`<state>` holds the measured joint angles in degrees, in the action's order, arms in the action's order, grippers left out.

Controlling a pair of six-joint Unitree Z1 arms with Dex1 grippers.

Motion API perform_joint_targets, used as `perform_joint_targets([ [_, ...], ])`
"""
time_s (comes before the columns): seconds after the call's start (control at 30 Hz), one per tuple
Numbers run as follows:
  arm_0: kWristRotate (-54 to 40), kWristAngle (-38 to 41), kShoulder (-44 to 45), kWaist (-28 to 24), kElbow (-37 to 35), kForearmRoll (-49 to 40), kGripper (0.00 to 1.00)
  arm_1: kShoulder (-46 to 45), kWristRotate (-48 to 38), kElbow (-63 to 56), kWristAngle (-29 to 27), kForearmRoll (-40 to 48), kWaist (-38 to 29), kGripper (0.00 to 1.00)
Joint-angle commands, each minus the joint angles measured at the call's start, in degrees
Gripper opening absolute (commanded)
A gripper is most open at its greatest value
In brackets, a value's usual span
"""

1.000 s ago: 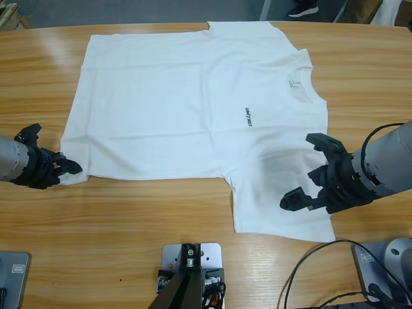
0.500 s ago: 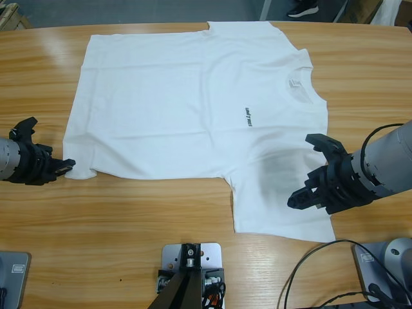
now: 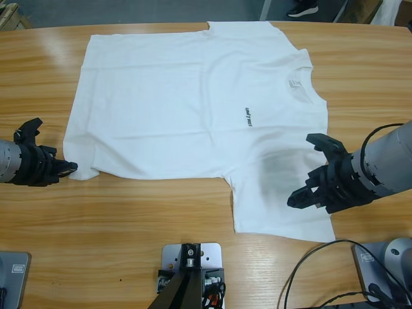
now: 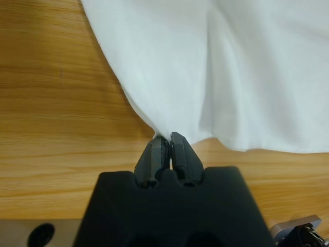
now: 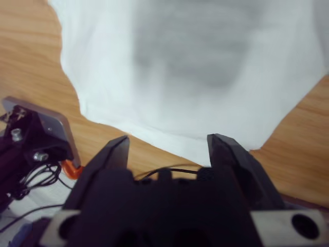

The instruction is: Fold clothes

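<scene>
The wooden bench [image 3: 193, 206] carries the white T-shirt [image 3: 193, 103], spread flat across the frame's upper middle. At lower right, the right hand [image 3: 317, 172] hovers open above a sleeve. At left, the left hand [image 3: 69, 167] pinches the shirt's hem corner closed.

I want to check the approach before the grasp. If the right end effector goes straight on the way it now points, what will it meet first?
Most likely the T-shirt: the open right end effector points at its near sleeve, with nothing in between. Its height above the cloth is unclear.
</scene>
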<state>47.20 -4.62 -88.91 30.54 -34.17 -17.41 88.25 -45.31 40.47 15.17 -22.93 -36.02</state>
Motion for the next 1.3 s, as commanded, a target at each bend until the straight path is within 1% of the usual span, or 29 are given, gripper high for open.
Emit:
perform_joint_targets([
  [0.03, -1.5, 1.4, 4.3, -1.0, 3.0, 1.2, 0.0, 0.7, -5.0, -1.6, -4.8, 0.4, 0.4, 0.624],
  [0.1, -1.8, 1.6, 4.8, -1.2, 3.1, 1.2, 0.0, 1.9, -4.8, -1.1, -4.1, 0.4, 0.4, 0.715],
  [0.13, -1.8, 1.8, 4.8, -1.2, 3.1, 1.2, 0.0, 2.2, -4.8, -1.1, -3.7, 0.4, 0.4, 0.734],
  [0.23, -1.9, 2.1, 5.1, -1.2, 3.2, 1.2, 0.0, 0.9, -5.6, -1.5, -4.3, 0.2, 0.5, 0.738],
  [0.33, -1.9, 2.1, 5.4, -1.2, 3.3, 1.2, 0.0, -0.8, -7.1, -2.1, -5.8, -0.3, 2.2, 0.754],
  [0.4, -1.9, 2.1, 5.4, -1.2, 3.4, 1.3, 0.0, -1.2, -7.9, -2.4, -6.2, -0.8, 4.5, 0.819],
  [0.5, -1.9, 2.1, 5.5, -1.2, 3.4, 1.3, 0.0, -1.4, -9.3, -2.7, -7.4, -1.2, 7.9, 0.839],
  [0.6, -1.9, 2.1, 5.5, -1.2, 3.4, 1.3, 0.0, -1.4, -9.0, -2.4, -7.8, -1.1, 11.5, 0.838],
  [0.77, -1.9, 2.1, 5.3, -1.2, 3.5, 1.7, 0.0, -0.9, -4.0, -0.6, -6.4, -0.8, 17.4, 0.831],
  [0.87, -1.9, 2.1, 5.2, -1.4, 3.6, 1.9, 0.0, 0.8, -2.5, -0.3, -5.3, -0.2, 17.9, 0.815],
  [0.9, -1.9, 2.1, 5.2, -1.4, 3.6, 2.0, 0.0, 1.5, -2.0, -0.4, -4.9, 0.3, 17.9, 0.774],
  [0.97, -1.9, 2.1, 5.2, -1.4, 3.6, 2.0, 0.0, 3.2, -0.8, -0.5, -3.8, 1.6, 17.9, 0.734],
  [1.0, -1.9, 2.1, 5.2, -1.4, 3.6, 2.0, 0.0, 3.8, -0.4, -0.4, -3.6, 2.0, 17.9, 0.698],
  [1.03, -1.9, 2.1, 5.2, -1.5, 3.6, 2.0, 0.0, 4.1, -0.2, -0.6, -3.4, 2.4, 17.9, 0.688],
  [1.2, -2.0, 2.1, 5.0, -1.5, 3.6, 2.2, 0.0, 6.3, 0.1, -2.2, -2.4, 5.0, 17.9, 0.688],
  [1.3, -2.0, 2.1, 5.0, -1.5, 3.6, 2.2, 0.0, 6.9, -0.2, -2.2, -2.4, 5.2, 17.9, 0.688],
])
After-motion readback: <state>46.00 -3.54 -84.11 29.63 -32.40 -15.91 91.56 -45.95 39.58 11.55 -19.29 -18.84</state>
